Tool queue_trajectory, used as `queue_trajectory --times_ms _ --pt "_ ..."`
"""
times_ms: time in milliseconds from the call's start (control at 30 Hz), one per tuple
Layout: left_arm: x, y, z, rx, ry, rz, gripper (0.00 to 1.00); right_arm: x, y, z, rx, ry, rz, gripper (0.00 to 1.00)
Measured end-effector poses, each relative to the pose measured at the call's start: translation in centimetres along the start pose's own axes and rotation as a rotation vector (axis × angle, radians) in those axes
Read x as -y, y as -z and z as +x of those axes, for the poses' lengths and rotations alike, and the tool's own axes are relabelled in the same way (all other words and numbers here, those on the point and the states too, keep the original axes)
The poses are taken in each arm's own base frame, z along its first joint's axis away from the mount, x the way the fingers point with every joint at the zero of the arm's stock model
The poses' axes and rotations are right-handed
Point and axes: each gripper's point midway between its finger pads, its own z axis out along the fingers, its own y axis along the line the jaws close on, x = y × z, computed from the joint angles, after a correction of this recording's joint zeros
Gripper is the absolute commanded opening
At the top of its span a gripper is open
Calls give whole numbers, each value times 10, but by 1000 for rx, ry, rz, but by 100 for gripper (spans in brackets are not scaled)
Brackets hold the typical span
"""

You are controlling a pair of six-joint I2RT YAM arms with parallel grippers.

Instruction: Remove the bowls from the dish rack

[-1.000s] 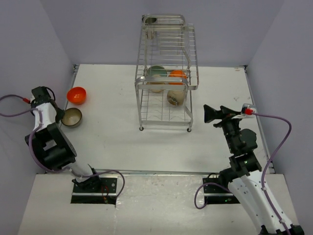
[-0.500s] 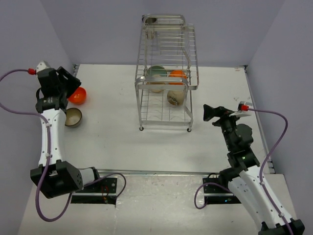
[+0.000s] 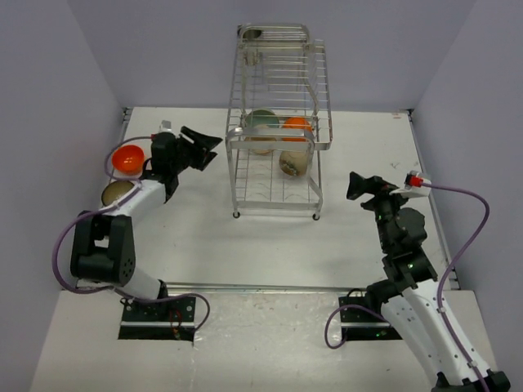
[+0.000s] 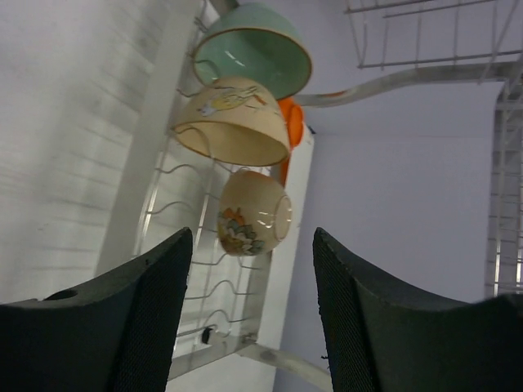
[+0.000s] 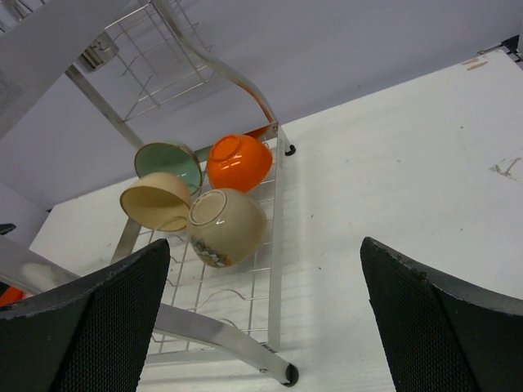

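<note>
The left gripper (image 3: 211,149) stands with jaws apart, holding nothing, aimed at the tall silver wire dish rack (image 3: 278,82) just beside it. On the rack's lower tier four bowls lie tipped among the prongs: a pale mint green bowl (image 4: 255,49), a patterned cream bowl (image 4: 233,122), a bright orange bowl (image 5: 239,162) and a patterned beige bowl (image 4: 253,212). Behind the left arm, a second orange bowl (image 3: 128,158) and a brown-olive bowl (image 3: 117,193) sit upright on the white table (image 3: 204,229). The right gripper (image 3: 353,186) is spread wide and empty, right of the rack.

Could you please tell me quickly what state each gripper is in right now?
Left gripper: open, holding nothing.
Right gripper: open wide, holding nothing.
</note>
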Motion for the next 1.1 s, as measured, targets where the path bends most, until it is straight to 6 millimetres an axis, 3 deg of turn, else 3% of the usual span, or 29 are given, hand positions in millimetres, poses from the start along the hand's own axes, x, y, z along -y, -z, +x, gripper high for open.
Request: queue_trajectory --times_ms 167,367,567,733,1100 --pt "33 -27 24 16 117 95 61 3 0 -2 7 5 15 99" --pt "26 -65 48 9 267 70 59 5 0 -3 14 9 27 99" --pt "19 -91 43 49 348 71 58 5 0 -3 15 11 27 99" --pt "31 -111 37 60 380 111 57 4 1 -6 25 9 22 99" --pt "40 -143 53 26 400 132 57 4 1 -7 29 15 21 99"
